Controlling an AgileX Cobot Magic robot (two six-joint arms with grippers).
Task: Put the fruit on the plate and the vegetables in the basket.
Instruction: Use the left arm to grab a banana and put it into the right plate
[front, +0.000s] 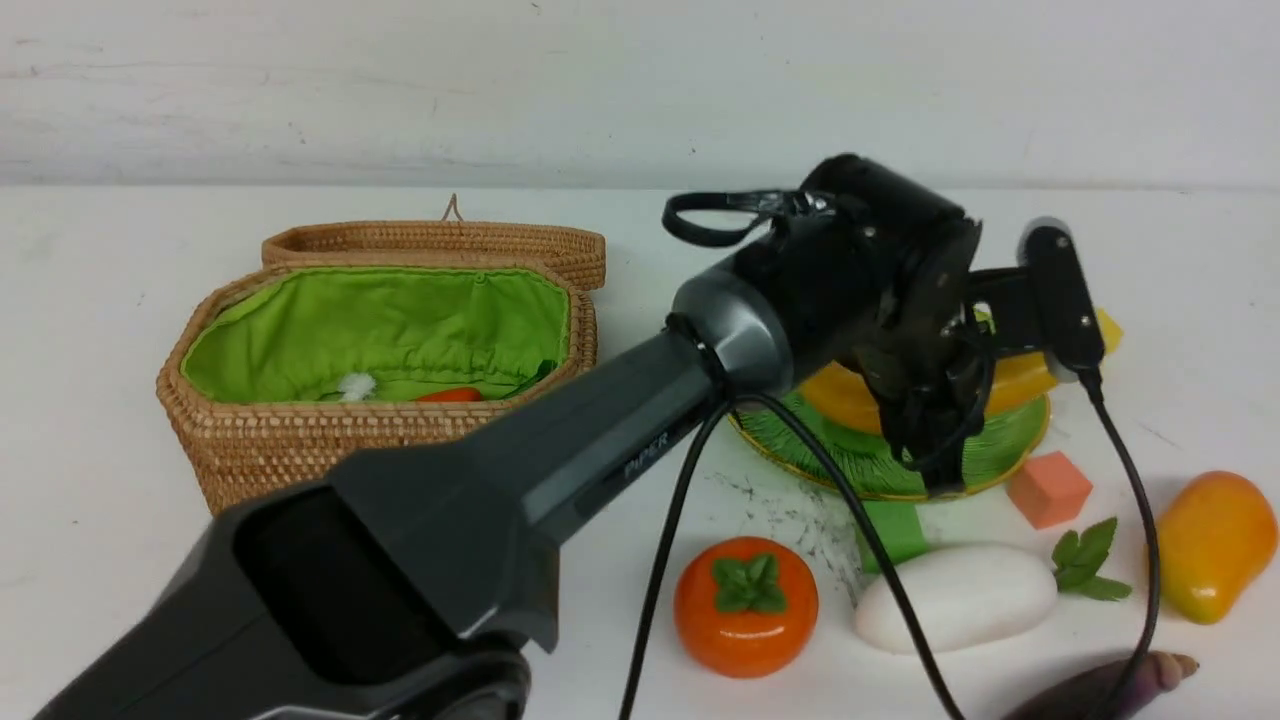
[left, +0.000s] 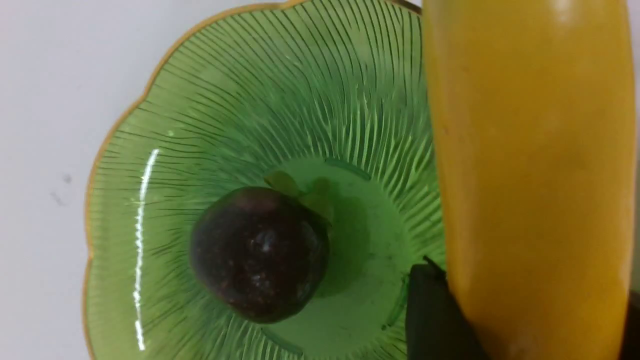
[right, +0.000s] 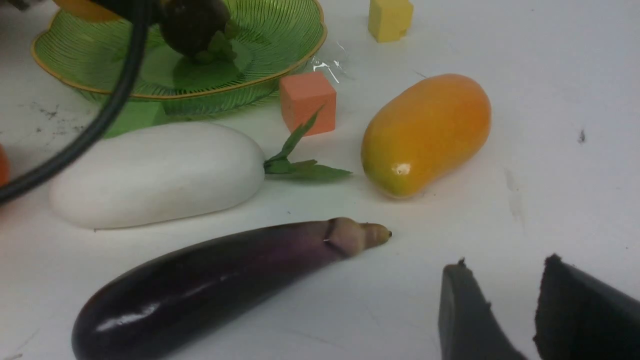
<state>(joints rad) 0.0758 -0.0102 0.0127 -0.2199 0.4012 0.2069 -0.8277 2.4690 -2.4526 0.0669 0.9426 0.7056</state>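
Observation:
My left gripper (left: 532, 290) is shut on the long yellow banana (left: 530, 175) and holds it low across the green plate (left: 240, 100); whether the banana touches the plate I cannot tell. The small dark purple fruit (left: 260, 252) lies in the plate's middle. On the table in front of the plate (front: 880, 455) lie the persimmon (front: 745, 605), the white radish (front: 955, 597), the mango (front: 1215, 545) and the eggplant (right: 215, 285). The basket (front: 300, 440) stands open at the left with the red-orange pepper (front: 450, 395) inside. My right gripper (right: 505, 265) hangs open and empty over bare table beside the eggplant's stem end.
An orange cube (front: 1048, 488), a green cube (front: 895, 530) and a yellow cube (right: 390, 17) sit around the plate. My left arm (front: 560, 440) reaches diagonally across the front, its cable (front: 680, 520) hanging near the persimmon. The basket's lid (front: 440, 240) lies behind it.

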